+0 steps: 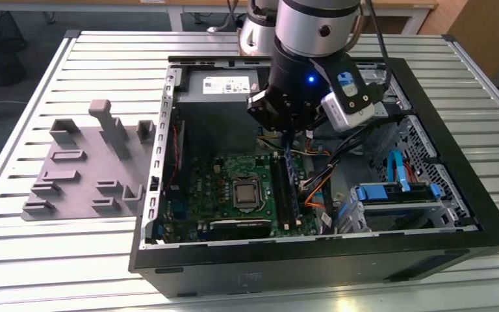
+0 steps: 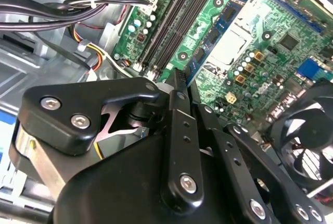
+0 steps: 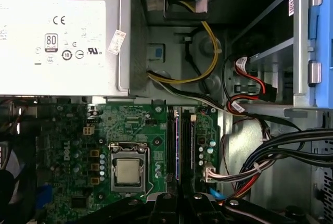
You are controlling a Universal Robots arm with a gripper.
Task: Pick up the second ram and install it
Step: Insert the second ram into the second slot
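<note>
Task item: the second ram (image 1: 290, 174), a thin blue-green stick, stands on edge inside the open computer case (image 1: 319, 257), which sits on the slatted bench (image 1: 59, 247).
Location in case: at the memory slots along the motherboard (image 1: 223, 188) edge on the exterior view's right, between the processor socket (image 3: 127, 171) and the cable bundle.
Long axis: parallel to the slots, running from the power supply (image 1: 219, 81) end of the case toward the case's front wall.
Edge-on appearance: in the first wrist view the stick (image 3: 178, 146) shows as a narrow bluish line between two dark slot rails. In the second wrist view its chip-bearing face (image 2: 213, 31) is visible.
Direction from pincer: the stick lies directly beneath the pincer (image 1: 288, 148) and extends away from it along the slot line. Its end nearest the power supply meets the fingertips.
Pincer state: the fingers (image 2: 179, 99) are drawn close together, with the stick's near end emerging from the narrow gap between them. Judged to be pinching the stick, not spread.
Pincer alignment: the finger gap lies on the slot line in the first wrist view (image 3: 179, 200).
Seating: whether the stick is fully home in its slot cannot be determined.
Other items: the grey tray (image 1: 85, 169) stands on the bench beside the case, well apart from the pincer.
</note>
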